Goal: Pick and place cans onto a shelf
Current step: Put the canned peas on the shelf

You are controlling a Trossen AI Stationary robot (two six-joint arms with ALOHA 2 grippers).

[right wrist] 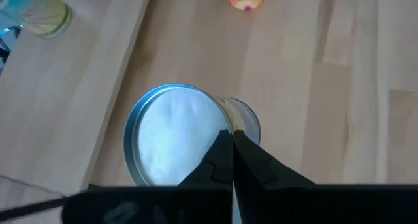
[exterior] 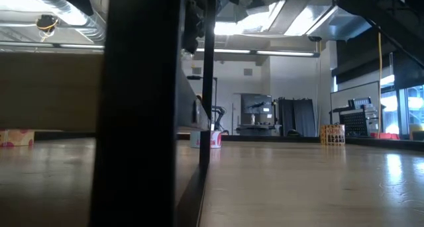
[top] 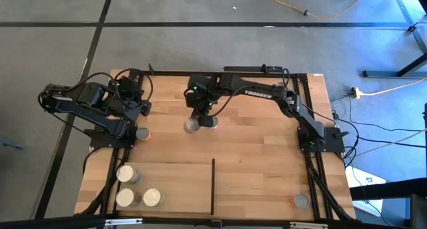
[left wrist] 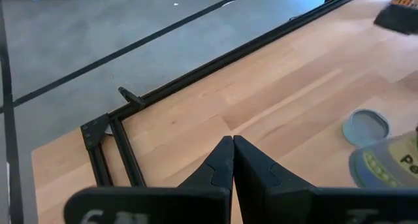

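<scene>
Above the table's middle, right gripper [right wrist: 231, 160] fully closed, empty, just over a silver-topped can [right wrist: 173, 142].

A lab or workshop: bare grey concrete floor [top: 200, 49] at twelve o'clock, ceiling strip lights [exterior: 278, 18], equipment racks [exterior: 295, 118] behind the table.

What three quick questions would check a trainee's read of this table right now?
1. True or false: the right end effector stands open around the silver-topped can.
2. How many cans stand on the shelf, on the left arm's side of its black divider? A one, B three, C five.
3. The corner can beyond the divider stands on which arm's side of the table?

Key: 1 false, its fingers are shut with no can between them; 2 B; 3 right.
</scene>
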